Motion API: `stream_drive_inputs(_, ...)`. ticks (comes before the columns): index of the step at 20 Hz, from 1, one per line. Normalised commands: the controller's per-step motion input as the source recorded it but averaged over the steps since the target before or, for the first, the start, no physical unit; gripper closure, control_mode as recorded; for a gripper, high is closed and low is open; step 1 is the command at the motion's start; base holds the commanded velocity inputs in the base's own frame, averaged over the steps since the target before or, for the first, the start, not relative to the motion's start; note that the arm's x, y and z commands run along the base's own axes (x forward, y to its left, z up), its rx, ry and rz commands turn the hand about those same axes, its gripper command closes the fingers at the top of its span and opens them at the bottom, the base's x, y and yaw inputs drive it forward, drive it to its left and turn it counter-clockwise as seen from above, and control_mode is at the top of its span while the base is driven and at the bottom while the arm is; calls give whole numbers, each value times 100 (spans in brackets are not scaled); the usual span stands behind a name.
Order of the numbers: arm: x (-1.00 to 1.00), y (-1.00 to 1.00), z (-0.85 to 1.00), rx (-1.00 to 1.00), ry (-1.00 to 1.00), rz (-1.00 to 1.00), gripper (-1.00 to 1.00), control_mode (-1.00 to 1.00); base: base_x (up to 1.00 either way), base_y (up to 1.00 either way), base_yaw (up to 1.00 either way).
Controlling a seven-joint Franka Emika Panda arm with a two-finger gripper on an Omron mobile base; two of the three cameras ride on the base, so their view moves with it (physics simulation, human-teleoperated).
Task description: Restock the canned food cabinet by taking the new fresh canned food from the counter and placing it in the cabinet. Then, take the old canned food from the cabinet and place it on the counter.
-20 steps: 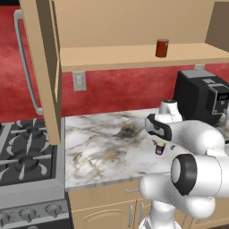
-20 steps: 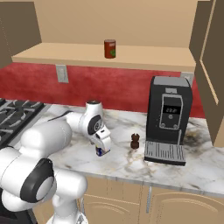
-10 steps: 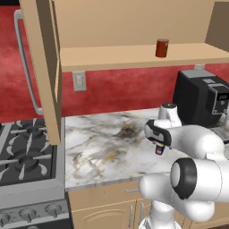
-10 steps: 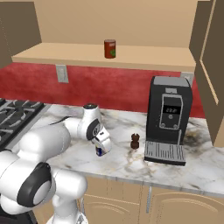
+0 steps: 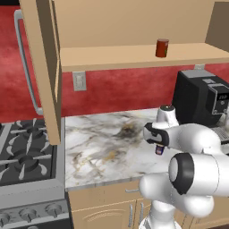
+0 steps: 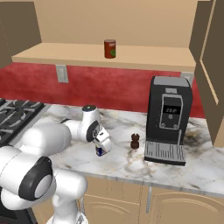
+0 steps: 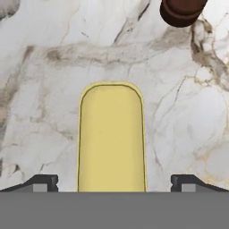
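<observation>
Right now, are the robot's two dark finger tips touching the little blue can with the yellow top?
Apart. In the hand view, the gripper is open: bare marble shows between each of its fingertips and the yellow-topped can on either side.

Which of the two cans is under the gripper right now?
The blue can with the yellow top on the counter; the red-orange can stands on the cabinet shelf.

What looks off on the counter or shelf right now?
Nothing spilled or tipped. The blue can sits on the counter between the open fingers; the red can stands upright on the shelf. One dark smudge marks the marble.
</observation>
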Motion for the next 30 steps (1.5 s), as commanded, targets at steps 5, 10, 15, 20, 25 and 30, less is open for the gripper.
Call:
stream_drive_inputs(5,1,-5,-31,-3,0,0,-100,-100,0,0,0)
stream_drive_inputs(10,0,-12,-25,-3,-1,0,100,-100,0,0,0)
stream_drive_inputs(15,-3,0,0,0,0,0,100,-100,0,0,0)
stream_drive_inputs(20,-21,3,21,0,-12,4,100,-100,0,0,0)
stream_drive_inputs(25,-44,26,95,0,-36,19,100,-100,0,0,0)
stream_drive_inputs(30,-69,47,100,-2,-40,21,100,-100,0,0,0)
